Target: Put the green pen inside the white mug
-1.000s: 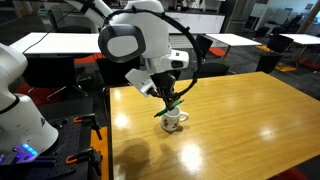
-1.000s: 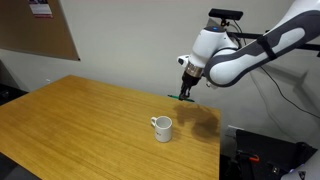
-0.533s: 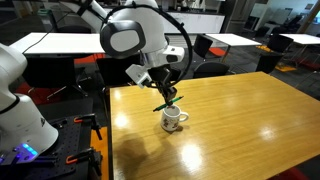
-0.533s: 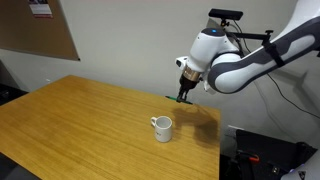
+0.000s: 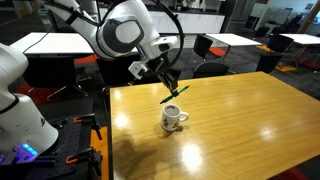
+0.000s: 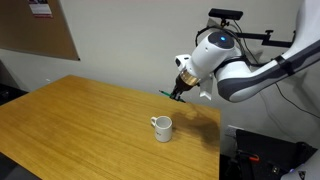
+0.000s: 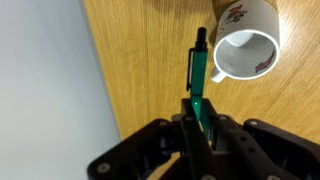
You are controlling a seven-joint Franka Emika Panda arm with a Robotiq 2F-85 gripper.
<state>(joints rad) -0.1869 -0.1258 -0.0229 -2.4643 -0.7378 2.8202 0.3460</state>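
Wrist view: the gripper [image 7: 197, 118] is closed tight on the green pen [image 7: 198, 72]. The pen's lower end is hidden between the fingers [image 7: 186, 112]. Its free part sticks straight out from them, dark tip farthest from the gripper.

The white mug [image 7: 245, 48] is cut off by the top edge of this view, and its handle shows on the left. Its white interior and some reddish markings on the outer wall are visible. In this picture the pen's shaft lies just beside the mug's rim and does not overlap the opening.

In both exterior views the fingers are too small to make out singly. The gripper [image 5: 169, 86] holds the pen [image 5: 172, 95] tilted in the air, above the mug [image 5: 173, 119] and clear of it. In an exterior view the pen [image 6: 170, 96] is only a green sliver under the gripper [image 6: 179, 91], and the mug [image 6: 162, 127] stands upright on the wooden table [image 6: 70, 120], handle showing.

Surroundings: the robot's own white body [image 5: 18, 100] beside the table [image 5: 255, 120], white tables [image 5: 60, 41] behind, a corkboard [image 6: 45, 30] on the wall, and dark equipment [image 6: 265, 155] off the table's far corner.
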